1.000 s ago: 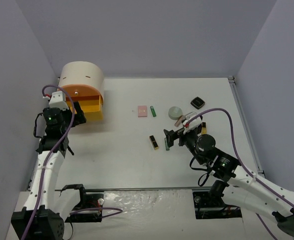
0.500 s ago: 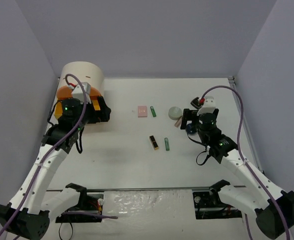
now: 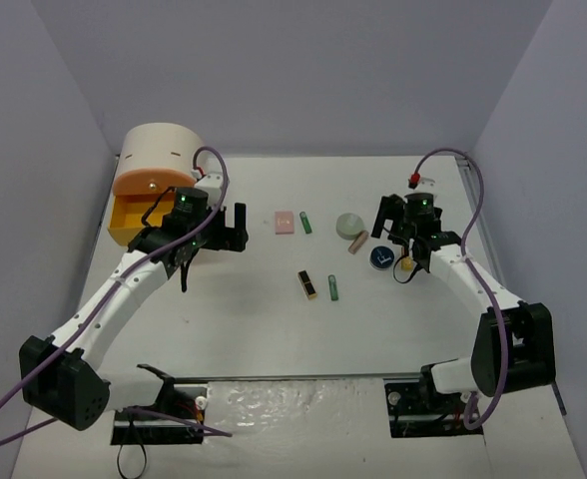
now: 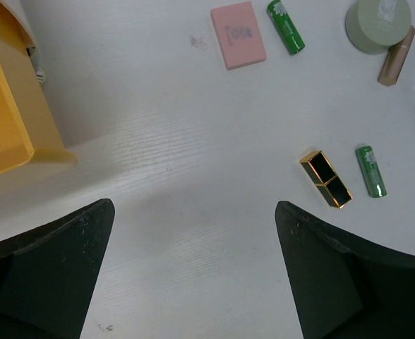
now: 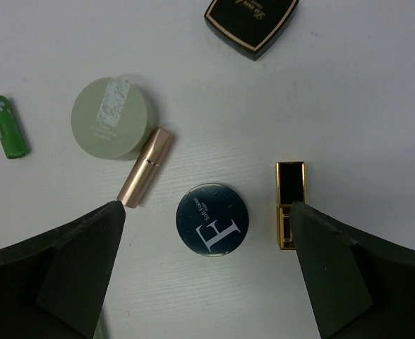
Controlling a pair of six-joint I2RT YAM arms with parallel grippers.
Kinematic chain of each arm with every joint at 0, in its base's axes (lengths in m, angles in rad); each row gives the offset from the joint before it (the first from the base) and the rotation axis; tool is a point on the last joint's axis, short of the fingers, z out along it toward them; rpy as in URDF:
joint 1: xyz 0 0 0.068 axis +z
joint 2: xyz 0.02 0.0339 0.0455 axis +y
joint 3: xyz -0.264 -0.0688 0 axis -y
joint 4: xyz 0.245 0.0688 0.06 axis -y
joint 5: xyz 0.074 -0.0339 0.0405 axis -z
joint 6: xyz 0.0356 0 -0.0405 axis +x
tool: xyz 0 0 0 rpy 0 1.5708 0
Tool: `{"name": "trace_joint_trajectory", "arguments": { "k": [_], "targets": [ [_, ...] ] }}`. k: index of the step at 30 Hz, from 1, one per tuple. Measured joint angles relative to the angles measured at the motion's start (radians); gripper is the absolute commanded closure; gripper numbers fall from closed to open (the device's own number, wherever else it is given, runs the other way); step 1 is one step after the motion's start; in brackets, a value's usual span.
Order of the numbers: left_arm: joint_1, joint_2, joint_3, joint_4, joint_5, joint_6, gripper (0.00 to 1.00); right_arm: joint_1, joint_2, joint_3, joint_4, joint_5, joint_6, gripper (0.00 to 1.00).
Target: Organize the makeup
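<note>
My left gripper (image 3: 236,230) (image 4: 195,208) is open and empty over bare table beside the yellow drawer. My right gripper (image 3: 398,244) (image 5: 207,212) is open, above the blue round compact (image 5: 212,219) (image 3: 382,258). A gold-black tube (image 5: 290,205) lies by its right finger and a rose-gold tube (image 5: 145,168) by its left. The sage compact (image 5: 112,116) (image 3: 349,223) and black square compact (image 5: 250,21) lie beyond. A pink square (image 4: 238,34), a green tube (image 4: 286,27), another gold-black tube (image 4: 325,179) and a second green tube (image 4: 371,171) lie mid-table. No sponges show.
The cream drum-shaped box (image 3: 161,150) stands at the back left with its yellow drawer (image 4: 10,134) pulled out towards the left gripper. White walls close in the table on three sides.
</note>
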Motion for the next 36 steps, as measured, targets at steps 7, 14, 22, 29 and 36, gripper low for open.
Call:
{"name": "trace_joint_trajectory", "arguments": {
  "k": [7, 14, 22, 29, 36],
  "targets": [
    [0.0, -0.032, -0.034, -0.014, -0.016, 0.035, 0.03, 0.021, 0.126, -0.002, -0.003, -0.063, 0.01, 0.0],
    [0.0, -0.062, -0.034, -0.014, -0.034, 0.035, 0.03, 0.053, 0.223, -0.005, 0.0, -0.069, 0.028, 0.01],
    [0.0, -0.061, -0.034, -0.015, -0.046, 0.035, 0.03, 0.053, 0.269, -0.005, 0.034, -0.013, 0.052, 0.01],
    [0.0, -0.061, -0.034, -0.015, -0.048, 0.034, 0.03, 0.056, 0.316, -0.01, 0.019, 0.007, 0.074, 0.04],
    [0.0, -0.06, -0.035, -0.015, -0.049, 0.034, 0.03, 0.072, 0.325, -0.008, 0.02, 0.04, 0.081, 0.14]
  ]
}}
